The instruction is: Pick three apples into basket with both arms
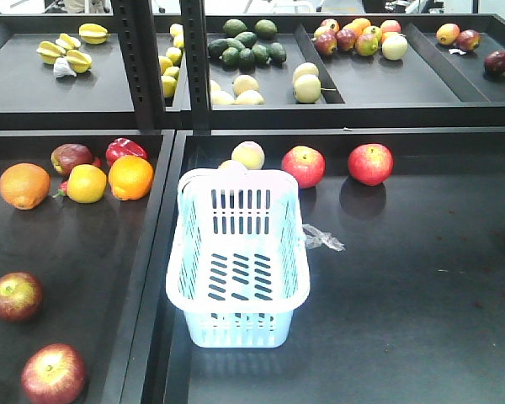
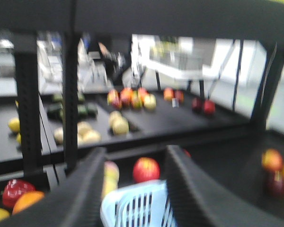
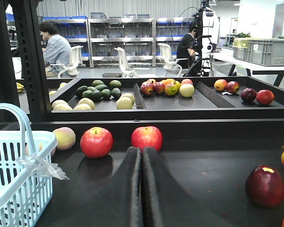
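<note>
Plastic basket (image 1: 236, 330), pale blue-white, stands empty at frame centre on the black bench (image 1: 421, 295). First red apple (image 1: 303, 166) lies just past its upper right corner, second red apple (image 1: 370, 163) further right. Darker apple (image 1: 15, 296) sits lower left, well apart.

Left gripper (image 2: 135, 152): jaws spread, nothing between. Right gripper (image 3: 142, 152): jaws pressed together, empty.

Judged: opening step, no pick begun. Next, the right jaws must part before reaching the apple dead ahead; the left must clear the basket to reach its apple.

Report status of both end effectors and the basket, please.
Left end effector open, empty. Right end effector shut, empty. Basket empty, red apple behind it. Nothing seen blocking.
</note>
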`<state>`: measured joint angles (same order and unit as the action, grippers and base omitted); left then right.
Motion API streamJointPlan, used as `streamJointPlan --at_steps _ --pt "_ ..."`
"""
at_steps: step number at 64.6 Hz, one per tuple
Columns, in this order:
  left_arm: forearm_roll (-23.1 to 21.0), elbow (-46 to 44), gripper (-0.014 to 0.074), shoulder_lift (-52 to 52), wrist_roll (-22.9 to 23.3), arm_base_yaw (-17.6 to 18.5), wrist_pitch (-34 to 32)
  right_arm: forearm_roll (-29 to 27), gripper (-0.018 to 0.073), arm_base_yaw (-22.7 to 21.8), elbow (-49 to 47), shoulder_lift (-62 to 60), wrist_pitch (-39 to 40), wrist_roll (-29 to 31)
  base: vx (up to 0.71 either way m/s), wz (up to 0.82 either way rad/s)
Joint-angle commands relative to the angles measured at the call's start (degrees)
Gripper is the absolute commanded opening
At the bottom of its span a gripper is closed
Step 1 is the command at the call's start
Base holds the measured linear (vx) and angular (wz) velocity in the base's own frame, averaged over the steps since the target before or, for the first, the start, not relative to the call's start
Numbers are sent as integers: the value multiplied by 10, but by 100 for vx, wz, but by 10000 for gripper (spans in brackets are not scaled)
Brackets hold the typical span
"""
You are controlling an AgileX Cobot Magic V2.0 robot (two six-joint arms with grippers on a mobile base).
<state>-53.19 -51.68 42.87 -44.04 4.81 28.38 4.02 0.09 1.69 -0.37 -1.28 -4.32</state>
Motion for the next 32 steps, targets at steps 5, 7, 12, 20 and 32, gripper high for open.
streamJointPlan --at_steps 5,7,12,20,32 --pt "-28 -113 492 142 -93 2 108 2 -9 0 2 10 40 5 0 0" --pt "-37 -133 509 177 -112 2 131 2 -9 0 2 10 40 5 0 0" --pt "-57 -193 530 246 -153 2 187 2 -9 0 2 10 40 5 0 0" --pt "-77 -301 532 366 -201 7 252 2 -9 0 2 10 40 5 0 0" --pt "-62 -477 532 539 -211 44 344 2 -9 0 2 10 40 5 0 0"
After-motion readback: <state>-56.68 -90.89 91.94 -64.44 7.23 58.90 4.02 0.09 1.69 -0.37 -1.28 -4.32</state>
